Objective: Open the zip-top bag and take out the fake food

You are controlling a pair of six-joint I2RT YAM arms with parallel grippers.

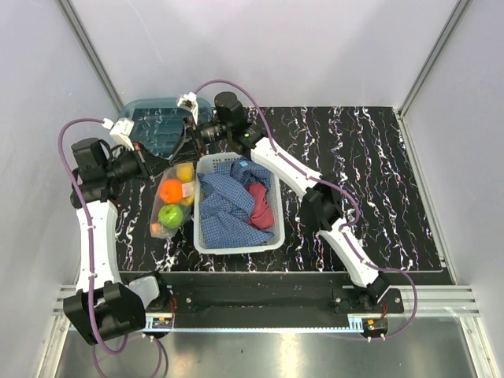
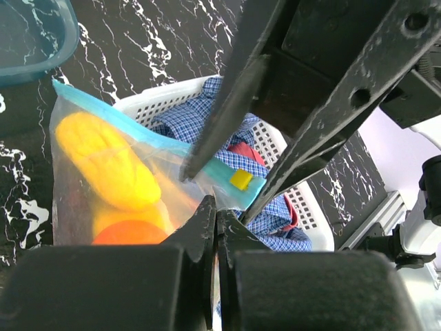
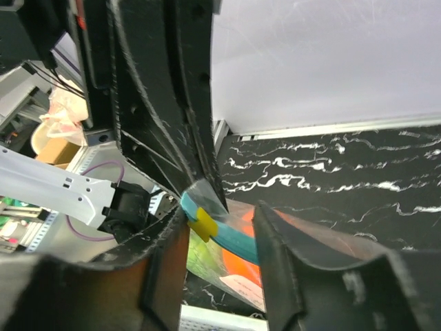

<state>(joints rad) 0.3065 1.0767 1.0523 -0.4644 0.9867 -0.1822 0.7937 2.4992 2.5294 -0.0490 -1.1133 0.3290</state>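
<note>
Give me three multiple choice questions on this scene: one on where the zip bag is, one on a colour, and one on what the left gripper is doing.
1. Where is the zip-top bag relative to the white basket?
A. Beside it, on the left arm's side.
B. Inside it.
C. Beside it, on the right arm's side.

2. What colour is the slider on the bag's zip strip?
A. Red.
B. Yellow.
C. Black.

3. How do the jaws of the left gripper stand?
A. Open above the bag.
B. Shut on the basket's rim.
C. Shut on the bag's edge.

Answers:
1 A: the top view shows the bag next to the basket on the left arm's side.
2 B: both wrist views show a yellow tab on the teal strip.
3 C: the right wrist view shows them pinched on the bag's corner.
</note>
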